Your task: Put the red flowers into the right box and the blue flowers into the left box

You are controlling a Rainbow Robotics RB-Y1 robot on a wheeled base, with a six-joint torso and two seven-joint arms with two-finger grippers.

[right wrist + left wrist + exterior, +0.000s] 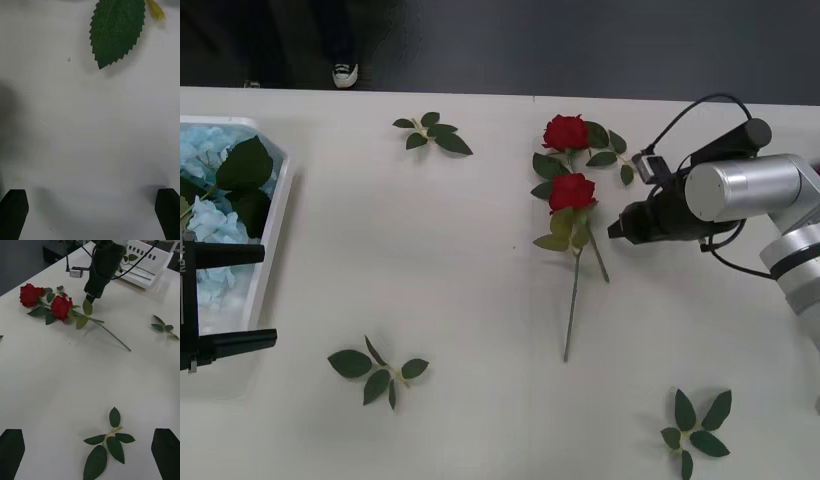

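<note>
Two red flowers [572,192] [60,307] lie side by side on the white table, their stems crossing toward the front. My right gripper [616,230] [89,298] [90,195] is open and low over the table just right of their stems, with a leaf [116,30] ahead of it. At the far left, the left box [278,215] holds blue flowers [205,225]. My left gripper [245,300] [89,433] hangs open over that box's front part, holding nothing. The right box [150,272] stands beyond the right arm with green stems in it.
Loose leaf sprigs lie on the table: one at the back [432,133], one at the front left [378,370] [107,442], one at the front right [698,425] [165,327]. The table's far edge [480,92] runs along the back.
</note>
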